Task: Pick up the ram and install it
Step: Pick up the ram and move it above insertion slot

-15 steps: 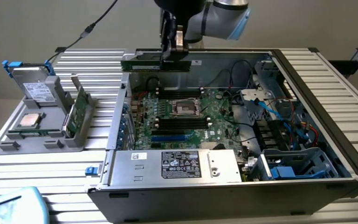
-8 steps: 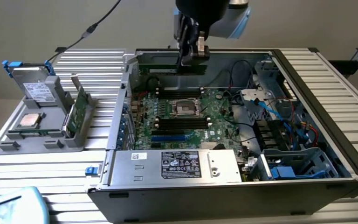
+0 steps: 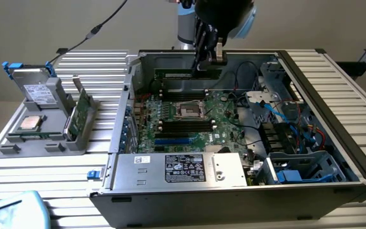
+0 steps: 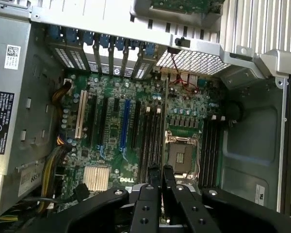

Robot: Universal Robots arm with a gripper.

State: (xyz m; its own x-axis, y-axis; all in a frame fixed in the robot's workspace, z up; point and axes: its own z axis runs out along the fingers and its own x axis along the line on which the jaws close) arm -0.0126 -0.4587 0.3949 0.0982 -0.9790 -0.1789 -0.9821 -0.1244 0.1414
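At nine o'clock in the exterior view, one grey holder (image 3: 40,143) sits on the slatted bench (image 3: 43,181). It carries three parts. One grey drive (image 3: 35,88) with blue tabs is at its twelve o'clock end. One square silver-topped processor chip (image 3: 30,123) lies toward six o'clock. One green expansion card (image 3: 81,114) stands on edge along its three o'clock side.

At the centre lies one open computer case (image 3: 345,143) with its one motherboard (image 3: 196,136) facing up. One power supply (image 3: 183,168) fills the six o'clock side of the case. On the board, one processor socket (image 3: 188,109) lies between two banks of slots: the far bank (image 3: 183,89) at its twelve o'clock and the near bank (image 3: 184,126) at its six o'clock.

One arm (image 3: 189,24) reaches in from twelve o'clock. Its gripper (image 3: 209,64) hangs above the twelve o'clock part of the board, well clear of it. The two fingers (image 4: 146,206) stand close together, clamped on the ram (image 3: 173,74). This is a green stick, held level and in line with the slots, and it reaches from the fingers toward nine o'clock. It hangs in the air over the far bank, seated in no slot.

At four o'clock in the case sits one drive cage (image 3: 297,171) with blue parts.
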